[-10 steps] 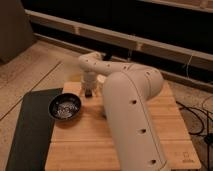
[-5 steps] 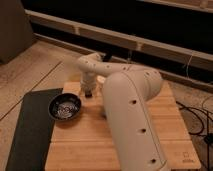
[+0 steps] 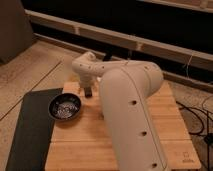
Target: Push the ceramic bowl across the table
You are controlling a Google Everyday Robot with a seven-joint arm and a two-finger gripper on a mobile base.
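The ceramic bowl (image 3: 65, 106) is glossy black with a pale speckled inside. It sits at the left edge of the light wooden table (image 3: 165, 112), partly over the table's left rim. My gripper (image 3: 87, 92) hangs from the white arm (image 3: 127, 107) at the table's far left, just right of and behind the bowl, pointing down well above the tabletop. It stands beside the bowl with a small gap to the bowl's rim.
A dark grey mat (image 3: 30, 130) lies on the floor left of the table. A small logo (image 3: 187, 156) marks the table's near right corner. Black cables (image 3: 200, 112) run on the floor to the right. A dark wall base runs behind.
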